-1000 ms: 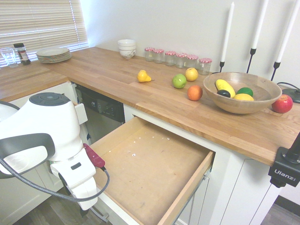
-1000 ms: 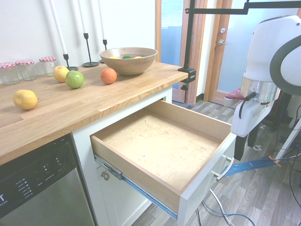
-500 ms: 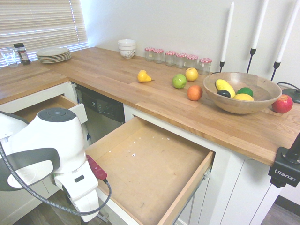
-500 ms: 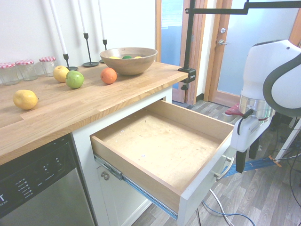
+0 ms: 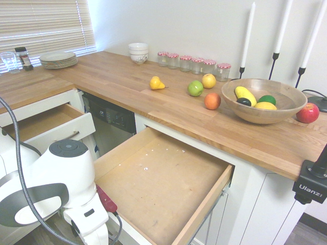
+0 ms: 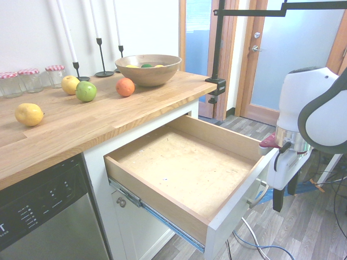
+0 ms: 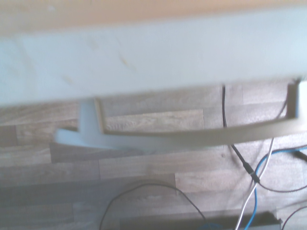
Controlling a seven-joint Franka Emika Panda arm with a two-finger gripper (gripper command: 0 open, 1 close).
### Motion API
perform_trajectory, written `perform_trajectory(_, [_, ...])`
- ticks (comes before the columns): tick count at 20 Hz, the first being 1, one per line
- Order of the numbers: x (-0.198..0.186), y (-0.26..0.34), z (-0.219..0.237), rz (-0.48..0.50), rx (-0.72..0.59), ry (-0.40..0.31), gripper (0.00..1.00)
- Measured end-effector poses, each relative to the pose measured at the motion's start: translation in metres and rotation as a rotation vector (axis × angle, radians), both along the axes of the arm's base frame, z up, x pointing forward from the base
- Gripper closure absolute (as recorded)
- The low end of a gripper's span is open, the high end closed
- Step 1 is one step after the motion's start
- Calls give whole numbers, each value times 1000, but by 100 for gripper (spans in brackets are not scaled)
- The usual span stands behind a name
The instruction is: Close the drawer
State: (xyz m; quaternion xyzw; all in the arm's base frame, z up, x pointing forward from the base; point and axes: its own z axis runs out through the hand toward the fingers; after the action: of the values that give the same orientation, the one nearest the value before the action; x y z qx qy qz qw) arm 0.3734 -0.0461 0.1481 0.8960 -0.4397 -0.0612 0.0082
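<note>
The drawer point(image 5: 163, 178) stands pulled far out from under the wooden countertop, its light-brown floor point(image 6: 184, 168) bare. Its white front panel point(image 7: 153, 57) and silver bar handle point(image 7: 201, 136) fill the wrist view from close by; the handle point(image 6: 260, 192) also shows in the second exterior view. My gripper point(image 6: 286, 199) hangs just in front of that panel, at about handle height, pointing down toward the floor. Its dark fingers point(image 6: 277, 197) stand apart and hold nothing. In the first exterior view the white wrist body point(image 5: 89, 222) shows at the drawer's front corner.
A smaller white-fronted drawer point(image 5: 51, 125) stands open to the left, past the dishwasher point(image 5: 112, 122). The countertop point(image 5: 127, 81) carries loose fruit, jars, candlesticks and a wooden fruit bowl point(image 5: 263, 99). Cables point(image 6: 255, 238) lie on the wood floor below the drawer.
The arm has sunk steadily in front of the drawer, bringing the gripper from above the front panel down to handle height. The drawer has not moved.
</note>
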Motion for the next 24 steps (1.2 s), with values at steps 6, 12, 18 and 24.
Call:
perform_trajectory(6, [6, -5, -17, -5, 3, 10, 0])
perform_trajectory(12, [9, -2, -18, 20, 2, -6, 0])
perform_trajectory(18, [24, 5, -15, 58, -9, -61, 100])
perform_trajectory(24, [34, 8, -22, 64, -16, -68, 100])
